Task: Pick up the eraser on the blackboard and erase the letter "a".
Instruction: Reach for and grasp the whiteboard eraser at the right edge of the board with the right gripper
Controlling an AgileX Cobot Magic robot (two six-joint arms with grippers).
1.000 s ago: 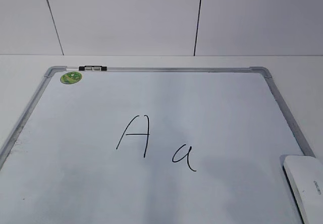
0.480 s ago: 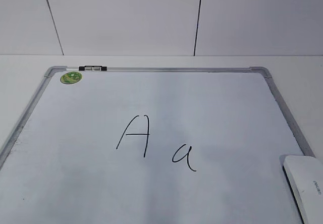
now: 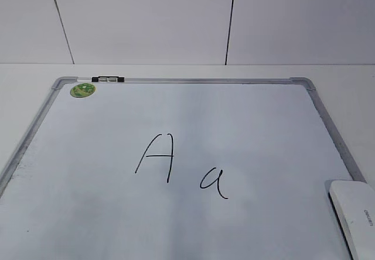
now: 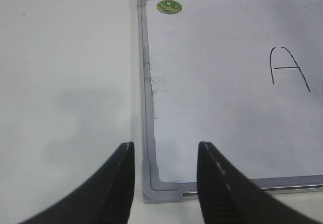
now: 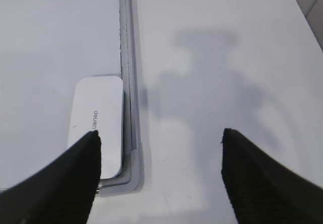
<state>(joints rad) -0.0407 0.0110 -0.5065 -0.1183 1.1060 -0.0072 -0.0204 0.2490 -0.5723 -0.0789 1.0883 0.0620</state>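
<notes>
The blackboard (image 3: 88,213) is a white dry-erase board with a silver-grey frame, lying flat on the table. A small handwritten letter "a" (image 3: 213,182) sits right of a taller capital "A" (image 3: 157,157). The white eraser (image 3: 354,213) lies on the board's near right corner; the right wrist view shows it (image 5: 98,118) against the frame. My right gripper (image 5: 159,148) is open and empty, above the table just right of the eraser. My left gripper (image 4: 165,156) is open and empty above the board's near left corner (image 4: 161,186). Neither gripper shows in the exterior view.
A round green sticker (image 3: 82,89) and a small black-and-clear clip (image 3: 108,79) sit at the board's far left corner. White table surface (image 5: 212,82) surrounds the board. A white panelled wall (image 3: 146,20) stands behind the table.
</notes>
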